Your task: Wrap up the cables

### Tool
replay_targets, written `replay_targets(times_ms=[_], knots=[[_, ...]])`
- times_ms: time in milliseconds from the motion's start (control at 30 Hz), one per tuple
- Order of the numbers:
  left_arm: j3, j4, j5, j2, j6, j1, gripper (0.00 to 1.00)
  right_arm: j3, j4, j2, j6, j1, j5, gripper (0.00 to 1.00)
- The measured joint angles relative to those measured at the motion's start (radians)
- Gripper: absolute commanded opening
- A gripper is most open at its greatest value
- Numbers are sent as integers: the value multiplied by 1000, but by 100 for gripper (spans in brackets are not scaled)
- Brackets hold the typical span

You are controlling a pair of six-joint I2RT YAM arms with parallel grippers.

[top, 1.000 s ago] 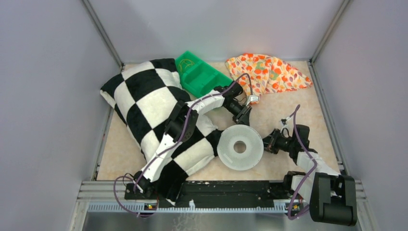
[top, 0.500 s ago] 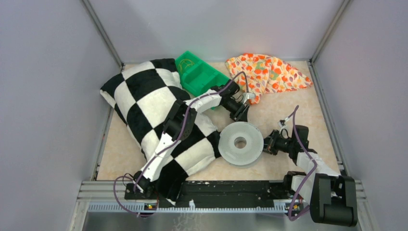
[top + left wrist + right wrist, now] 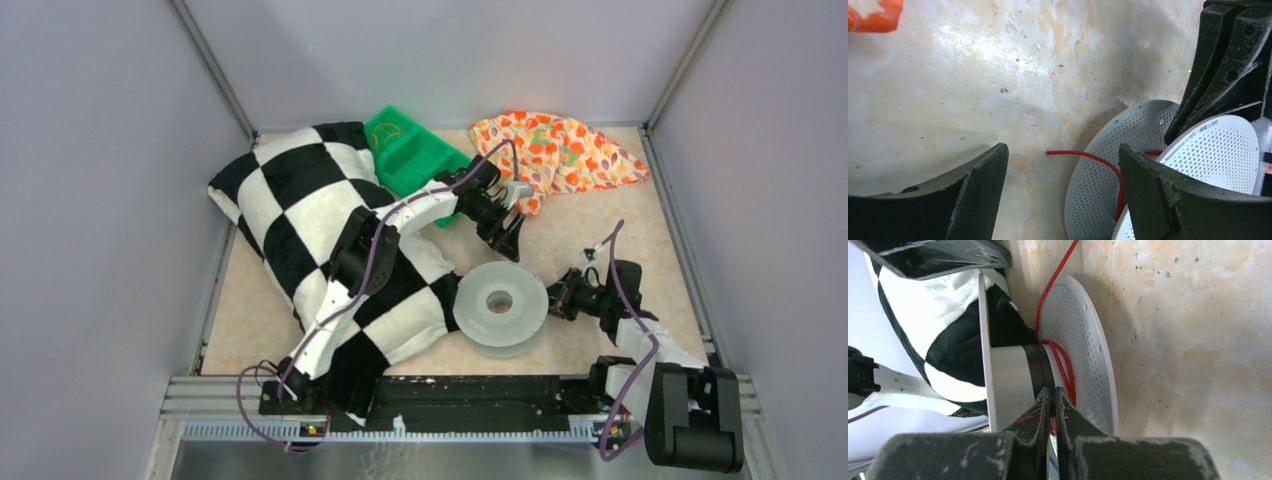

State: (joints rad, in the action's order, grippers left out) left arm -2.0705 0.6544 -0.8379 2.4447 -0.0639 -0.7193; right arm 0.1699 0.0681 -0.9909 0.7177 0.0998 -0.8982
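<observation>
A thin red cable (image 3: 1088,156) runs off a white perforated spool (image 3: 480,322) that stands near the table's middle. Its free end lies loose on the table between the jaws of my left gripper (image 3: 1063,152), which is open and holds nothing. From above, the left gripper (image 3: 508,238) hovers just beyond the spool's far edge. My right gripper (image 3: 1051,396) is shut at the spool's hub (image 3: 1013,375), and a red strand shows in the slit between its fingers. A few cable (image 3: 1064,367) turns sit on the hub beside the perforated flange (image 3: 1083,340). The right gripper (image 3: 557,297) meets the spool's right side.
A black-and-white checkered cushion (image 3: 300,215) lies under the left arm and touches the spool's left side. A green plastic bin (image 3: 415,160) and a floral orange cloth (image 3: 555,150) sit at the back. Grey walls close in the table on three sides.
My left gripper has opened, and the cable end now lies free on the table. Its wrist drew back a little toward the far side. The right gripper stayed shut at the spool.
</observation>
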Motion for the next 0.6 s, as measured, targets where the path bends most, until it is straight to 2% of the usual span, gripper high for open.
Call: replay_targets(times_ms=[333,433,600], knots=[[0,-17,105,-47,-2,-14,92,0,23,-64,-1,0,0,1],[3,-26,140,-49,14,-14,93,0,27,-85,-2,0,0,14],[20,-38,183,-87,41,-14,92,8,27,-96,-3,0,15,24]])
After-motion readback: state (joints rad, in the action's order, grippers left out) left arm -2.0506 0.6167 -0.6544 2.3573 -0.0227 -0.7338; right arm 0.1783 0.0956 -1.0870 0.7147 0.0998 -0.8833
